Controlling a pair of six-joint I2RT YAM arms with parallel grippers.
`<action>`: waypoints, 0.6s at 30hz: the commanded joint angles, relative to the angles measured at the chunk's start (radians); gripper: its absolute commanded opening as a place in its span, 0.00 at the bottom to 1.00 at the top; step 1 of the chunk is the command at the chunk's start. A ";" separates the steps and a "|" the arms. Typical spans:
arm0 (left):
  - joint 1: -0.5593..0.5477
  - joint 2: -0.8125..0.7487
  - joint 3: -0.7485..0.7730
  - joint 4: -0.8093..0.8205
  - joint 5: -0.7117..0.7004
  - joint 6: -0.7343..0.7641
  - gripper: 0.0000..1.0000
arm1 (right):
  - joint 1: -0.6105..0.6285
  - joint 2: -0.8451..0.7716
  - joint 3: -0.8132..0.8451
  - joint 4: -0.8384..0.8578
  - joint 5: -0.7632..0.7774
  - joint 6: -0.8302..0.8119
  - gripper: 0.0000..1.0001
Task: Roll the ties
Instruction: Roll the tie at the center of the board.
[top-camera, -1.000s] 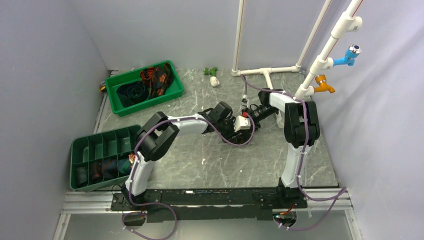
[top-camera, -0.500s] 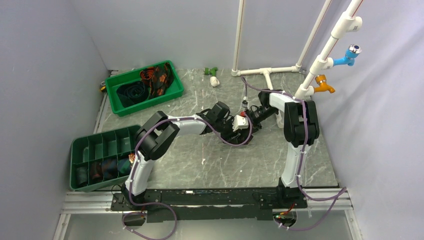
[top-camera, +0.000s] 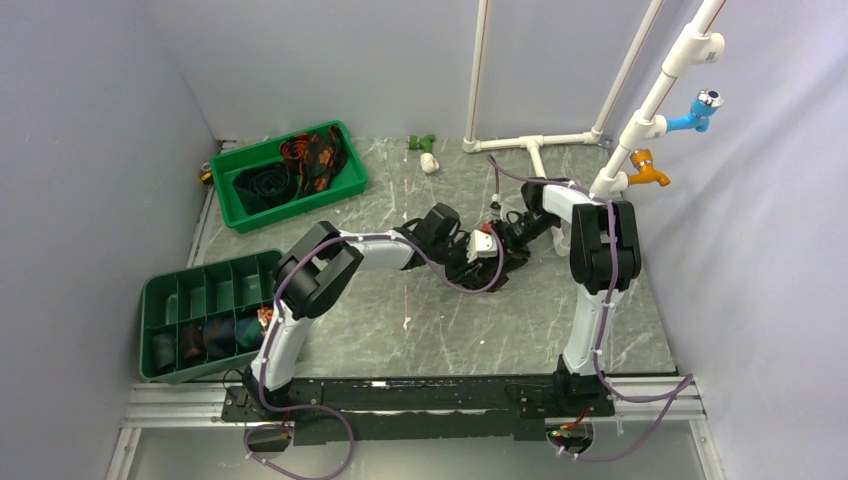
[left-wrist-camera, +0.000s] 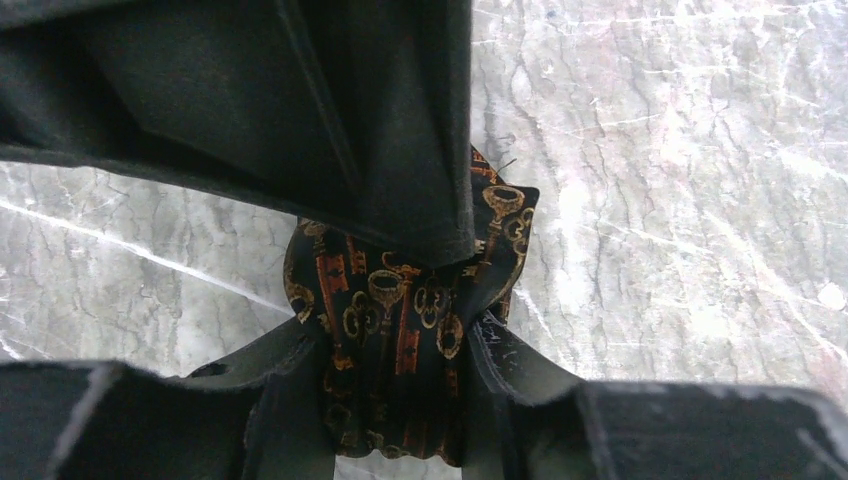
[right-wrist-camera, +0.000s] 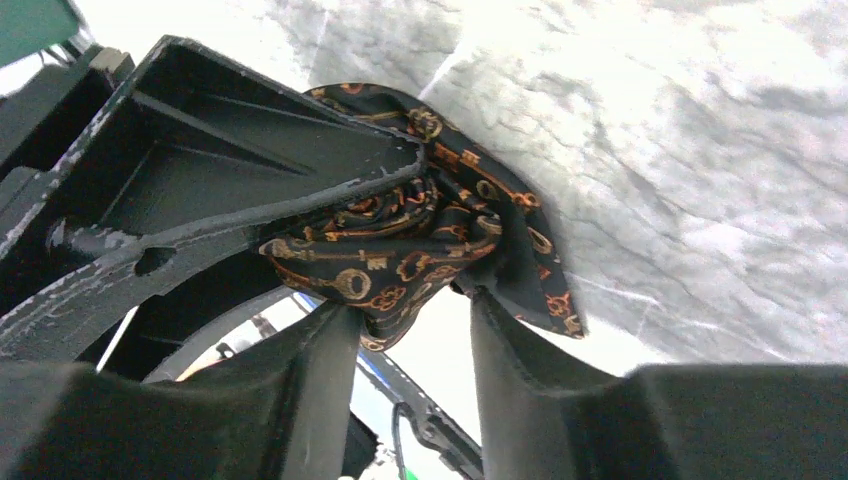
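Mid-table, you are working both arms nose to nose over one tie (left-wrist-camera: 390, 290), black with orange and gold keys, bunched into a short fat bundle.

Your left gripper (left-wrist-camera: 395, 345) is clamping that bundle. The cloth is filling the gap between the fingers and bulging out beyond their tips, with one corner sticking up to the right.

Your right gripper (right-wrist-camera: 412, 305) is meeting it from the opposite side. A lobe of the cloth is sitting between its fingertips and touching only the left one. The fingers are standing partly apart, not squeezing the cloth but only flanking it. A flap is hanging loose past the right finger.

The bundle is sitting low over the grey marbled table (top-camera: 450, 320); contact underneath is not showing.

Far left, loose ties (top-camera: 300, 165) are lying heaped in the back tray (top-camera: 352, 186). Rolls (top-camera: 205, 340) are sitting in the near row of the divided tray (top-camera: 150, 300), by the left arm's base.
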 joint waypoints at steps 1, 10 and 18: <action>-0.019 0.026 -0.050 -0.150 -0.110 0.092 0.07 | -0.021 -0.046 -0.016 0.006 0.081 -0.040 0.53; -0.022 0.015 -0.090 -0.201 -0.170 0.140 0.05 | -0.053 -0.120 -0.096 0.020 0.020 0.048 1.00; -0.024 0.021 -0.068 -0.219 -0.172 0.141 0.06 | -0.056 -0.098 -0.186 0.233 0.068 0.186 1.00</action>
